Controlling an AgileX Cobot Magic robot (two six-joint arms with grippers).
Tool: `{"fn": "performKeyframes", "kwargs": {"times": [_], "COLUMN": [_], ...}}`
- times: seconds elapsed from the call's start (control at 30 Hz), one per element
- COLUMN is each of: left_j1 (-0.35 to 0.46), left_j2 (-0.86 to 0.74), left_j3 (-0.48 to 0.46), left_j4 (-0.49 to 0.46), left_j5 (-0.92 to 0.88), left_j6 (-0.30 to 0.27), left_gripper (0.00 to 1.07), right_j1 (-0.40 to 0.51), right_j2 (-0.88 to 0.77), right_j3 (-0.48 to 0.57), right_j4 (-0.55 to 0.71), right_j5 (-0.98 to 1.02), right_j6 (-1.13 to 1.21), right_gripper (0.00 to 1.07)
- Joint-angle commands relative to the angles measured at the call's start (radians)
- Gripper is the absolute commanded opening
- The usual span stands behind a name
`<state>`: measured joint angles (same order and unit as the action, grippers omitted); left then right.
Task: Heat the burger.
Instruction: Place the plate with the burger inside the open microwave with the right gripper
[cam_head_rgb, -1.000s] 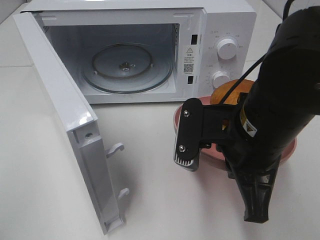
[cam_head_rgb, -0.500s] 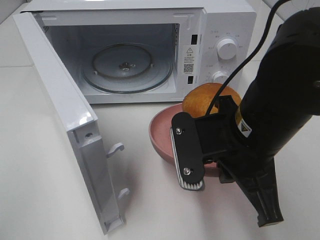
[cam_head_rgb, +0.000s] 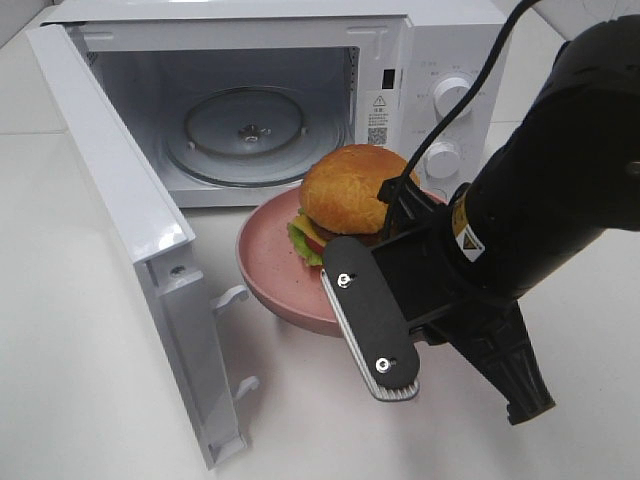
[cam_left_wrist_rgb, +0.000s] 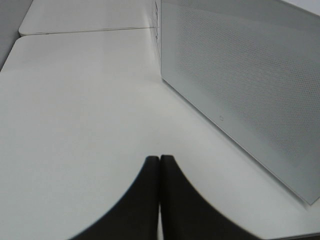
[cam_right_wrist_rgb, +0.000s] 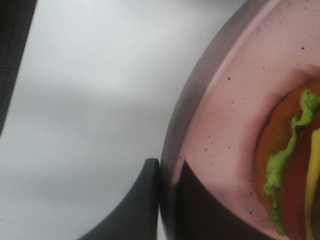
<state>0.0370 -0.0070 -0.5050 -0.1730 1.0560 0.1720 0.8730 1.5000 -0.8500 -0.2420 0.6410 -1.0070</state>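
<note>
One burger (cam_head_rgb: 345, 190), with a golden-brown bun, green lettuce, red tomato and yellow cheese, sits on a round pink plate (cam_head_rgb: 268, 262). It rests toward the side of the plate nearer the microwave's control panel. The plate is just in front of the open mouth of a white microwave (cam_head_rgb: 440, 40), outside the cavity (whether its underside touches the surface cannot be told).

The right end effector (cam_right_wrist_rgb: 167, 174) is closed on the plate's rim, one black finger (cam_right_wrist_rgb: 147, 200) outside the rim and one on the inner side. From above, the large black right arm (cam_head_rgb: 560, 190) reaches in from the right and covers the plate's near right edge.

Inside the microwave, a glass turntable (cam_head_rgb: 250, 130) lies bare. The door (cam_head_rgb: 110, 200) stands swung out to the left. Two white knobs (cam_head_rgb: 452, 95) sit on the panel at right.

The left end effector (cam_left_wrist_rgb: 159, 162) is closed on nothing, its two fingers pressed together above the white surface (cam_left_wrist_rgb: 75, 110), near the door's perforated panel.
</note>
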Motion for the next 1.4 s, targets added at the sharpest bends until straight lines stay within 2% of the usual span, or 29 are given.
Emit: {"fn": "performKeyframes", "kwargs": {"times": [0.03, 0.43, 0.57, 0.63, 0.67, 0.7, 0.97, 1.17, 1.4], "left_j1": [-0.004, -0.004, -0.004, -0.004, -0.004, -0.004, -0.004, -0.004, -0.004], "left_j2": [-0.017, -0.017, -0.017, -0.017, -0.017, -0.017, -0.017, -0.017, -0.017], "left_j3": [0.003, 0.003, 0.003, 0.003, 0.003, 0.003, 0.003, 0.003, 0.003], "left_j4": [-0.004, -0.004, -0.004, -0.004, -0.004, -0.004, -0.004, -0.004, -0.004], "left_j5": [-0.012, -0.012, -0.012, -0.012, -0.012, -0.012, -0.012, -0.012, -0.012], "left_j6": [0.003, 0.003, 0.003, 0.003, 0.003, 0.003, 0.003, 0.003, 0.003], "left_gripper": [0.0, 0.0, 0.0, 0.0, 0.0, 0.0, 0.0, 0.0, 0.0], "right_j1": [-0.003, -0.02, -0.067, -0.101, -0.101, -0.125, -0.203, -0.22, -0.225], "right_j2": [-0.01, -0.009, -0.006, -0.002, -0.002, 0.011, 0.097, 0.155, 0.229], "right_j3": [-0.002, -0.002, -0.003, -0.003, -0.003, -0.005, -0.005, -0.041, -0.145], "right_j4": [-0.026, 0.034, 0.125, 0.218, 0.218, 0.291, 0.48, 0.506, 0.517], "right_j5": [-0.083, -0.249, -0.272, -0.295, -0.295, -0.311, -0.364, -0.379, -0.35], "right_j6": [-0.047, -0.167, -0.262, -0.374, -0.374, -0.458, -0.659, -0.69, -0.7], "right_gripper": [0.0, 0.0, 0.0, 0.0, 0.0, 0.0, 0.0, 0.0, 0.0]}}
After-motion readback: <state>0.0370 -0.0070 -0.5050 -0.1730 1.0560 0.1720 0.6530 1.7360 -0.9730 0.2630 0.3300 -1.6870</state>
